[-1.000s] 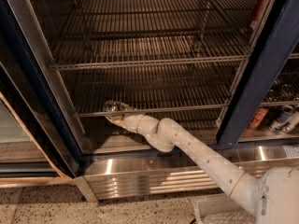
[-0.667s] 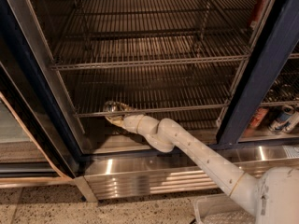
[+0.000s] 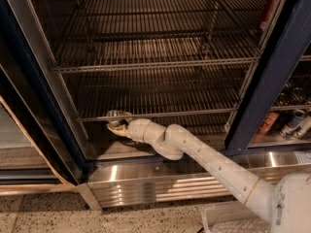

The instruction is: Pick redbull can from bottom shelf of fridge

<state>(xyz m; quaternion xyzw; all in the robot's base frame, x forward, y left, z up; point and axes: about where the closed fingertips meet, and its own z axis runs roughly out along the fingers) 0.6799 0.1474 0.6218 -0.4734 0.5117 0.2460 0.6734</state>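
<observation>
The fridge (image 3: 272, 81) stands open, with a dark navy frame and chrome wire racks. My gripper (image 3: 116, 124) reaches into its lower left, at the left end of the bottom shelf (image 3: 194, 112). A shiny silver top of the redbull can (image 3: 114, 114) shows right at the gripper's tip, level with the shelf's front rail. The can's body is hidden by the gripper. My white arm (image 3: 194, 152) runs from the lower right across the ribbed stainless base panel (image 3: 146, 188).
Behind the navy post on the right, a red-orange can (image 3: 267, 122) and a blue-and-silver can (image 3: 294, 123) stand low in the neighbouring compartment. A red item (image 3: 269, 6) sits at the top right. The open glass door (image 3: 19, 144) stands at the left.
</observation>
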